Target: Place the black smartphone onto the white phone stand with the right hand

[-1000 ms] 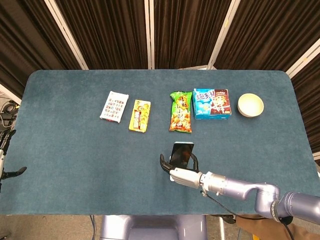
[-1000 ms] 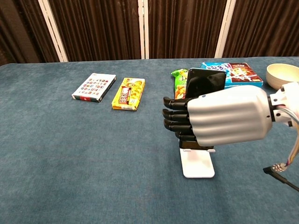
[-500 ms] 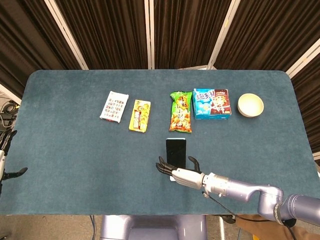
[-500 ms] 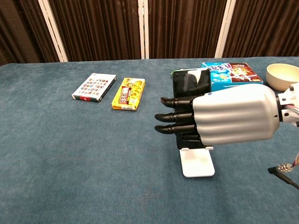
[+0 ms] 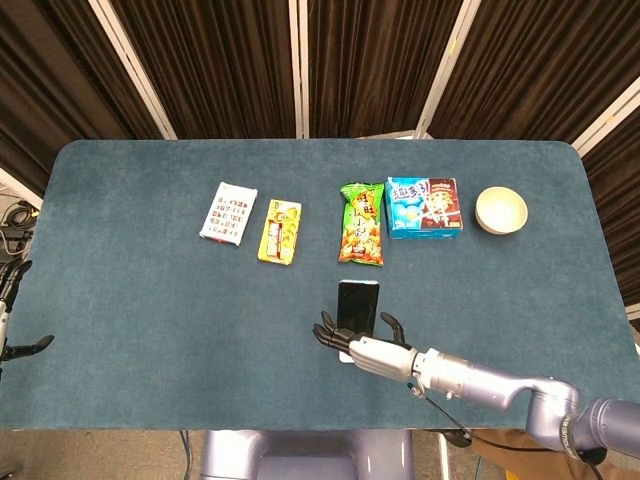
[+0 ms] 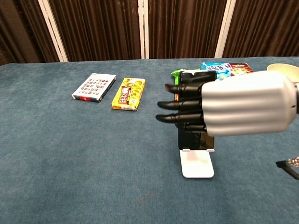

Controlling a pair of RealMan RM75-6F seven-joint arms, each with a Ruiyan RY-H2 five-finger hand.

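The black smartphone [image 5: 357, 305] stands upright, leaning back on the white phone stand [image 6: 197, 164] at the table's near middle. In the chest view only its lower part [image 6: 194, 139] and top edge show, since my right hand [image 6: 233, 109] hangs in front of it. That hand [image 5: 362, 346] sits just on the near side of the phone with its black fingers [image 6: 180, 105] stretched out and spread, holding nothing. My left hand [image 5: 10, 285] hangs off the table's far left edge, fingers apart and empty.
Behind the phone lie a green snack bag [image 5: 361, 223], a blue snack box [image 5: 424, 207] and a cream bowl [image 5: 500, 210]. Further left lie a yellow snack box [image 5: 280, 231] and a white card box [image 5: 229, 212]. The blue cloth table [image 5: 150, 300] spreads wide to the left.
One second ago my right hand gripped the phone; its fingers have since straightened and let go. The phone now stands on the stand, and the hand has drawn slightly back and up.
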